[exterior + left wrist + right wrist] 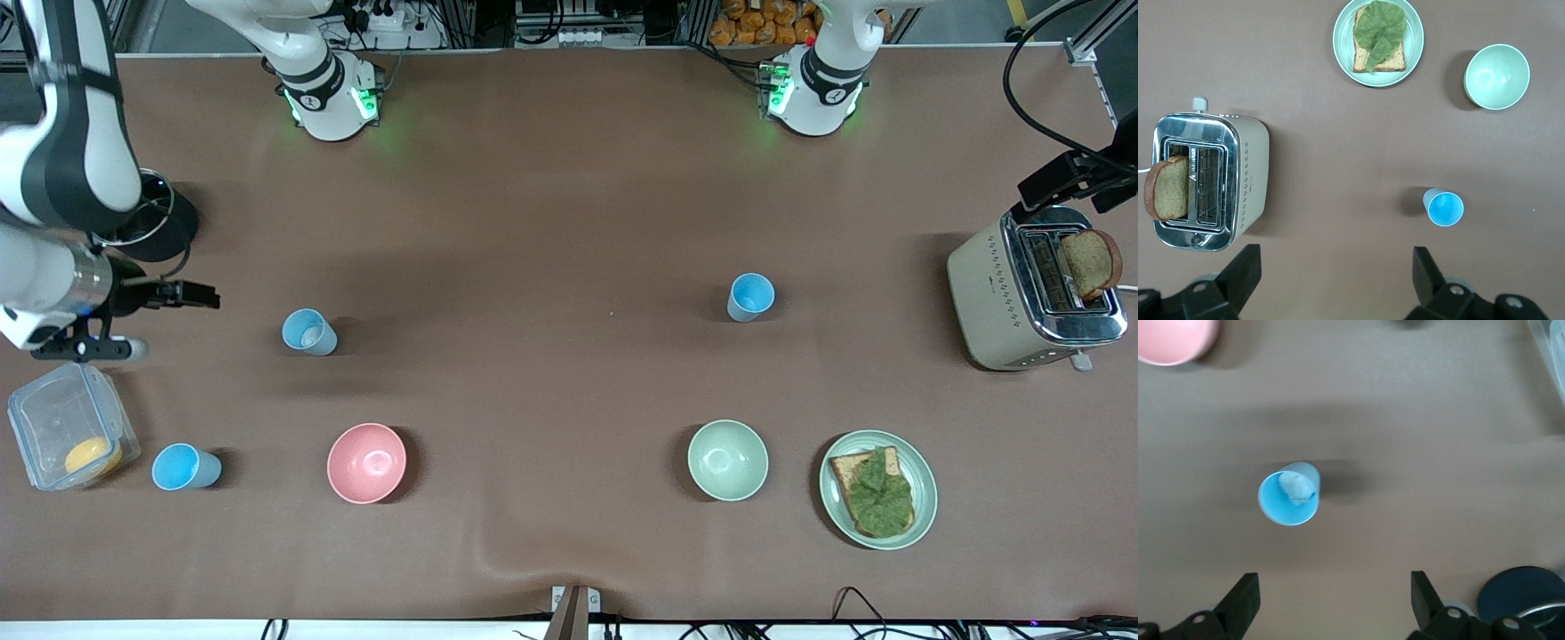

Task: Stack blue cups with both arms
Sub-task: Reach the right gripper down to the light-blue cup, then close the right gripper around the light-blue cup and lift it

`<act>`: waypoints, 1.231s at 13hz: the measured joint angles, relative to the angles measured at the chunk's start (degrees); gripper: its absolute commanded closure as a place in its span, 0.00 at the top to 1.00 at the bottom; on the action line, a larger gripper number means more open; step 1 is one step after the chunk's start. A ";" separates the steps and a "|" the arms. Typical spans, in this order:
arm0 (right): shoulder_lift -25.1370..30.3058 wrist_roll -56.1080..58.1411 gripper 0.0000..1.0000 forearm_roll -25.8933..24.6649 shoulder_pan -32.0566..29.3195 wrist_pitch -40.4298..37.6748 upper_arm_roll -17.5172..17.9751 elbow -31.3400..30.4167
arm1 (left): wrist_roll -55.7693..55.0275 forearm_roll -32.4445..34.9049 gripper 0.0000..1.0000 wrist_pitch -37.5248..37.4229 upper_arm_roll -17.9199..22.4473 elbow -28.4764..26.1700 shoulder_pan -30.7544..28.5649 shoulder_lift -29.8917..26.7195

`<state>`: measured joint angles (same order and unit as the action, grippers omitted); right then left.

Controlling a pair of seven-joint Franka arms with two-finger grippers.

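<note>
Three light-blue cups stand upright and apart on the brown table. One cup with a whitish patch inside is at the right arm's end and shows in the right wrist view. A second cup stands nearer the front camera, beside a clear box. The third cup is toward the left arm's end and shows in the left wrist view. My right gripper is open and empty, up in the air beside the patched cup. My left gripper is open and empty, high over the table by the toaster.
A pink bowl and a pale green bowl sit near the front camera. A plate holds toast with lettuce. A toaster with a bread slice stands at the left arm's end. A clear box and a black dish are at the right arm's end.
</note>
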<state>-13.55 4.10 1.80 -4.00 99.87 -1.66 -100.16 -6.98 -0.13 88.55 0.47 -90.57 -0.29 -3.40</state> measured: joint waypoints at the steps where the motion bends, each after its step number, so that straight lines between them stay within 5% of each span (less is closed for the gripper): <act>1: -1.42 0.16 1.00 0.00 -0.54 0.30 -0.06 -0.15 | 0.00 0.00 1.00 0.00 -0.01 0.00 0.00 0.00; 4: -3.41 0.26 1.00 0.16 -0.63 4.66 0.40 -4.34 | 0.00 0.00 1.00 0.00 0.00 0.00 0.00 0.00; 9: -3.79 1.80 1.00 0.28 2.13 24.06 1.16 -16.61 | 0.00 0.00 1.00 0.00 0.01 0.00 0.00 0.00; 15: -9.61 2.03 0.05 0.28 3.49 32.90 1.19 -18.82 | 0.00 0.00 1.00 0.00 -0.03 -0.01 0.02 0.01; 16: -10.38 2.08 0.00 0.28 3.65 33.27 1.20 -18.76 | 0.00 0.00 1.00 0.00 -0.06 -0.02 0.04 0.04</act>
<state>-23.94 6.17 2.08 -0.35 133.14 -0.47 -118.92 -6.98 -0.13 88.55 0.41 -90.59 -0.26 -3.36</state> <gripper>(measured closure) 0.559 0.000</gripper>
